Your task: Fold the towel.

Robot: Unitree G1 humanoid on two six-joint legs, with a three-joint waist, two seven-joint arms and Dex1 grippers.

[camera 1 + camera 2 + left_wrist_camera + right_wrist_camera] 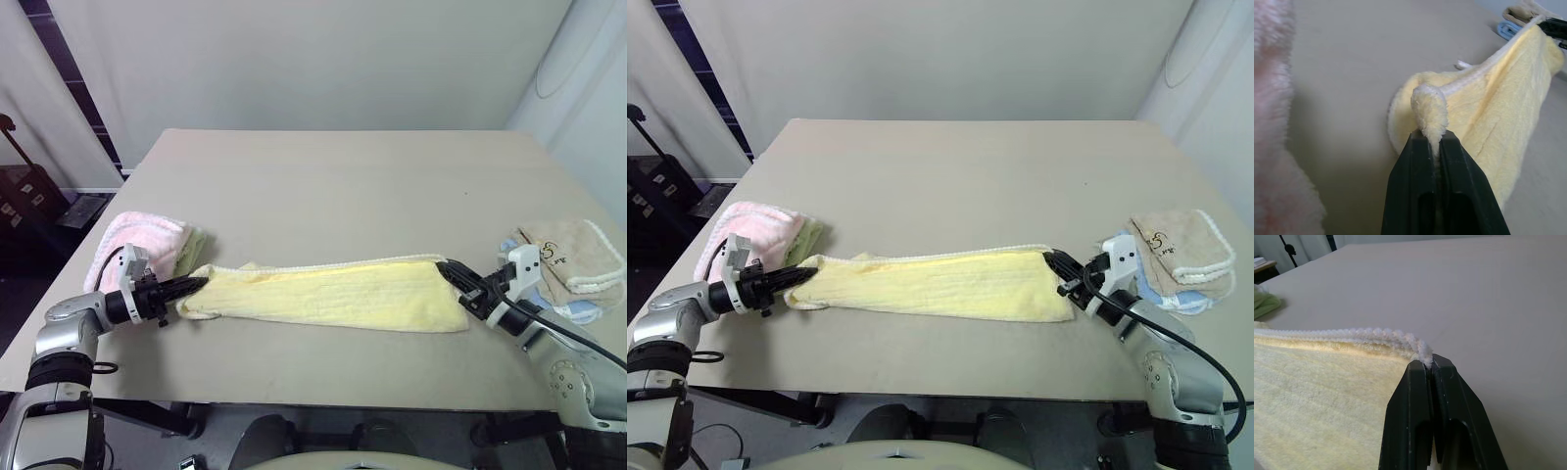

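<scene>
No word, number or brand name can be read anywhere; the one mark in sight is a small dark embroidered logo [554,257] on the beige towel [578,257] at the table's right edge, a curled emblem with tiny lettering beside it, too small to make out.

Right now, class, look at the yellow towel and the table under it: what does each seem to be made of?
The towel looks like soft terry cloth: a matte, fuzzy looped pile with a whitish, nubbly hemmed edge, seen close in both wrist views. The table has a smooth, matte beige top, probably laminate or painted board; the pictures leave that open.
</scene>
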